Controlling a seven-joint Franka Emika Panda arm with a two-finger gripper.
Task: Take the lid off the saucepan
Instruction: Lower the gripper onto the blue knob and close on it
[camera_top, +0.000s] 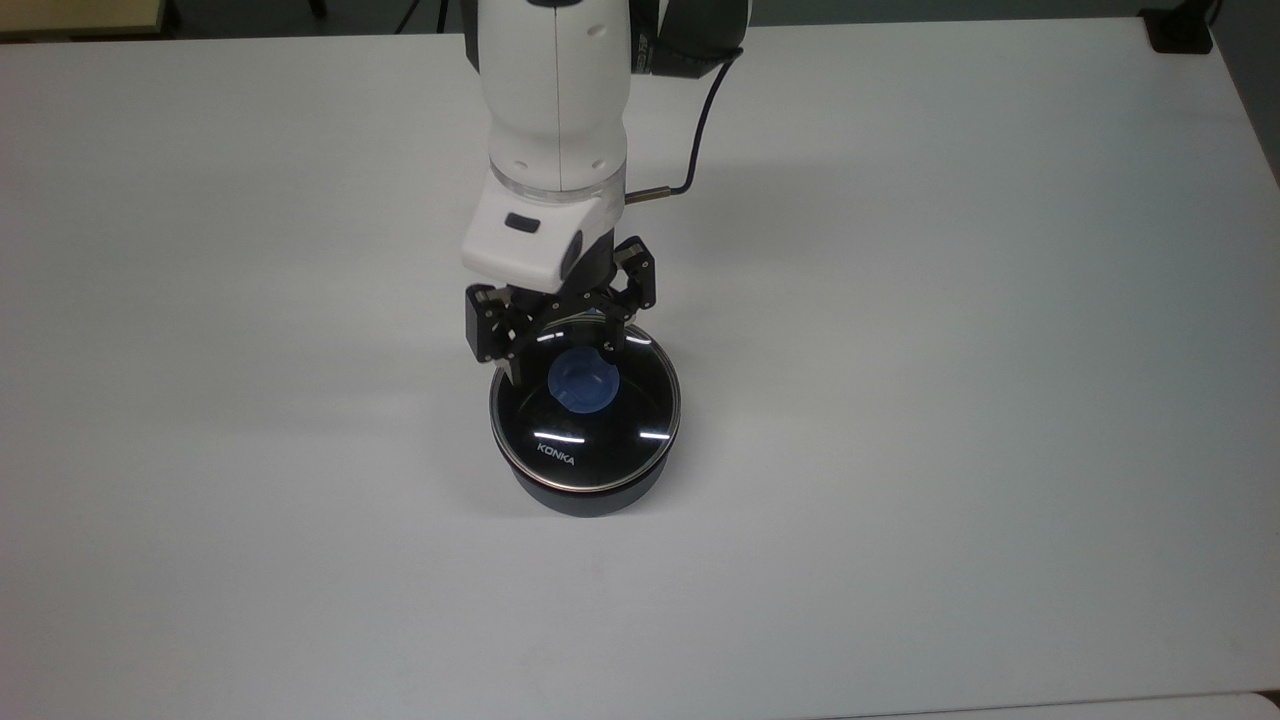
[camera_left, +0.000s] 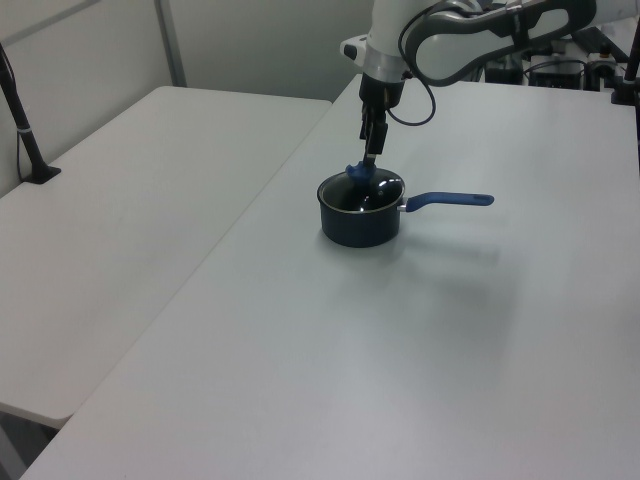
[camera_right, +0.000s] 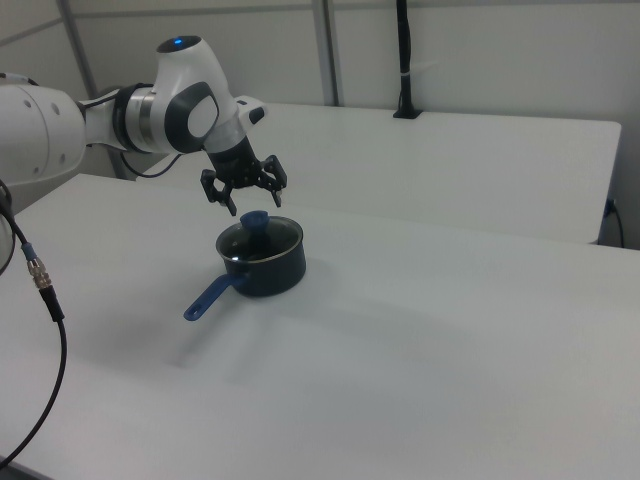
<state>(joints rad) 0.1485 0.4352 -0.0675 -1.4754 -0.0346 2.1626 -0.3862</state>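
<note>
Top view: the saucepan (camera_top: 585, 495) sits on the white desk (camera_top: 950, 350), the glass lid (camera_top: 585, 405) still seated on it — "KONKA" lettering toward the bottom edge. The pincer (camera_top: 560, 360) hangs above the lid's blue knob (camera_top: 582, 385), fingers spread wide.

Left view: the pincer (camera_left: 371, 150) is just above the knob (camera_left: 359, 171), not touching; the saucepan's blue handle (camera_left: 448, 201) points to the left view's right.

Right view: open fingers (camera_right: 279, 199) straddle the air over the lid (camera_right: 260, 238) — apart from it.
</note>
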